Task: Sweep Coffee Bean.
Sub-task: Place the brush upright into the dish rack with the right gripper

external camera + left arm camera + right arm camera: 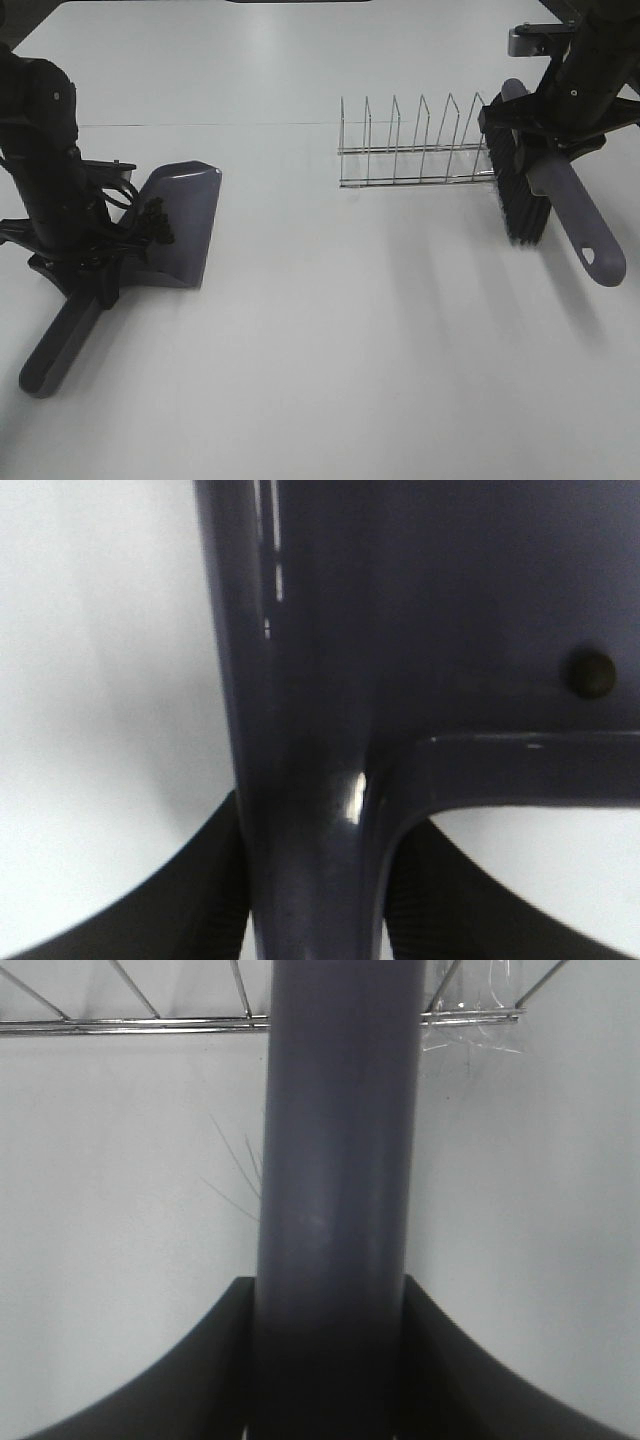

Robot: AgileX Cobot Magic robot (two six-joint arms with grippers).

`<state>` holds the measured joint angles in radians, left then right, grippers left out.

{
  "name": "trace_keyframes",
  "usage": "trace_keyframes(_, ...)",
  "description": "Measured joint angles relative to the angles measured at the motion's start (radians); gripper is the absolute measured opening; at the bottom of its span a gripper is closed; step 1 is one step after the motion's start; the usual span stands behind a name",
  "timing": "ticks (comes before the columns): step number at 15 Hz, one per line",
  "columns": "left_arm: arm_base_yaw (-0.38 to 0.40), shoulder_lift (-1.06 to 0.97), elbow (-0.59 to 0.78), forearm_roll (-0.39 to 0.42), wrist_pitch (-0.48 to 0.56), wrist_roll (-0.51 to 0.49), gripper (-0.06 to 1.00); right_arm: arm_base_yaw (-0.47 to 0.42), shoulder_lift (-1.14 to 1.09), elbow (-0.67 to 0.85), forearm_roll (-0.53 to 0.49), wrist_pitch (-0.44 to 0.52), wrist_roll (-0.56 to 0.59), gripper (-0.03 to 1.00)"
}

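Note:
The purple dustpan (188,215) lies on the white table at the left, with its handle (58,345) pointing to the front. A cluster of small dark coffee beans (155,222) sits inside the pan near its back wall. One bean (592,672) shows in the left wrist view. My left gripper (100,272) is shut on the dustpan handle (310,780). My right gripper (545,130) is shut on the brush handle (340,1160) at the right. The brush's black bristles (520,195) face left, and they look just above the table.
A wire dish rack (415,145) stands at the back centre-right, right beside the brush. It also shows in the right wrist view (130,1024). The table (350,330) is plain white.

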<state>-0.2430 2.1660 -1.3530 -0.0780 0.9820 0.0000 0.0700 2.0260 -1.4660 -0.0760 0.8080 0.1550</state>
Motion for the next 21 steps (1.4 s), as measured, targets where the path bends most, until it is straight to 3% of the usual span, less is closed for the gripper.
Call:
trace_keyframes(2,0.000,0.000,0.000,-0.001,0.000,0.000,0.35,0.000,0.001,0.000,0.001,0.004,-0.031,0.31)
trace_keyframes(5,0.000,0.000,0.000,-0.002,0.000,0.000,0.35,0.000,0.031,0.000,0.029,0.090,-0.099,0.31)
trace_keyframes(9,0.000,0.000,0.000,-0.002,0.000,0.000,0.35,0.000,0.042,-0.034,0.076,0.102,-0.138,0.31)
trace_keyframes(13,0.000,0.000,0.000,-0.003,0.001,0.000,0.35,-0.004,0.148,-0.291,0.076,0.176,-0.146,0.31)
trace_keyframes(17,0.000,0.000,0.000,-0.003,0.002,0.000,0.35,-0.007,0.280,-0.440,0.076,0.280,-0.148,0.31)
trace_keyframes(21,0.000,0.000,0.000,-0.003,0.002,0.000,0.35,-0.008,0.318,-0.543,0.076,0.301,-0.162,0.31)
